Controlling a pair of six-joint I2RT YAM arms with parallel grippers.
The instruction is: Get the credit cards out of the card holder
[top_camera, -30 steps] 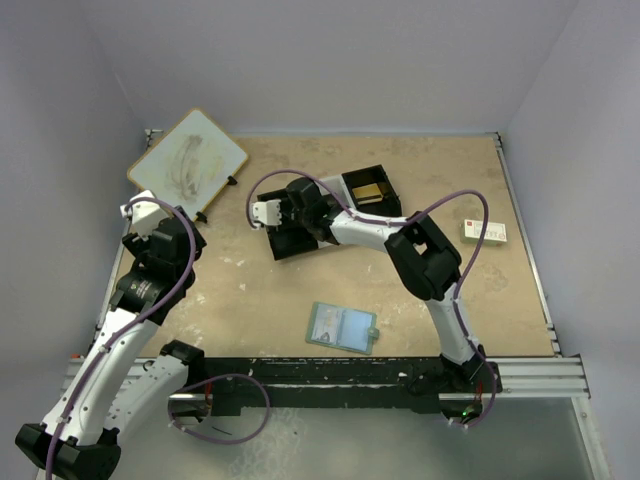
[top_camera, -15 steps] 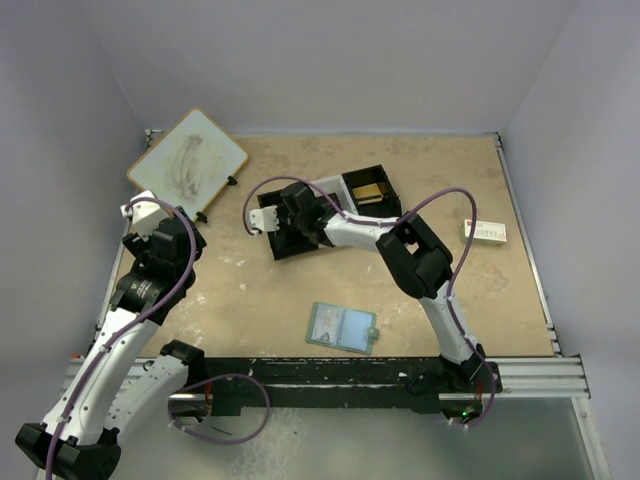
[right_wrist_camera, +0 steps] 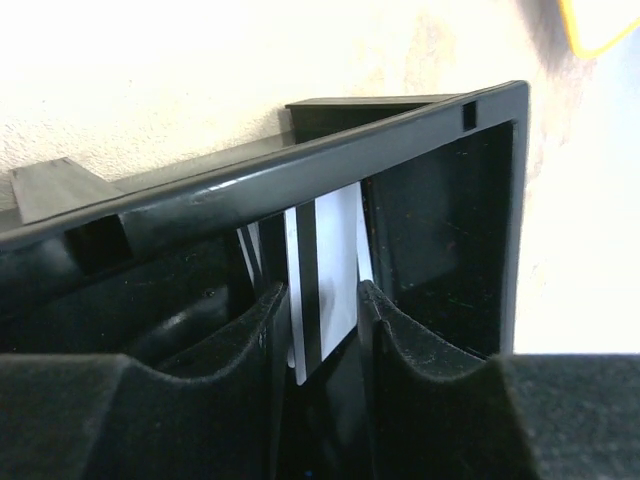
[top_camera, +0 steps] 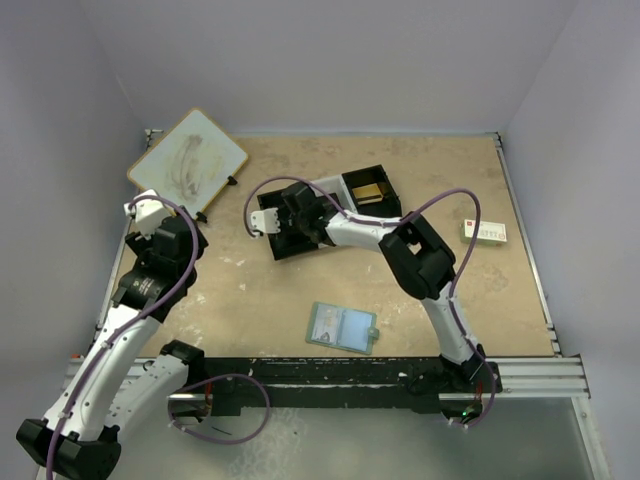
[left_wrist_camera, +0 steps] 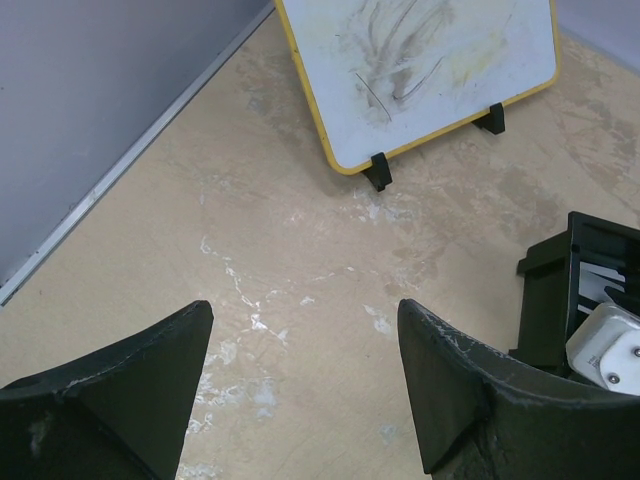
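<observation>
Lying open near centre, grey-green holder point(top_camera: 342, 327) with pale-blue pockets, left gripper point(left_wrist_camera: 302, 310) released, right gripper point(right_wrist_camera: 322, 290) in tray point(right_wrist_camera: 400, 130), grasp unclear.

card holder point(top_camera: 342, 327) lies near the front of the table point(top_camera: 290, 285) | tray point(top_camera: 345, 185) sits behind it | board point(top_camera: 187, 162) stands in the back left corner | box point(top_camera: 484, 232) lies far right | a card point(top_camera: 368, 192) lies in the tray's right part
</observation>
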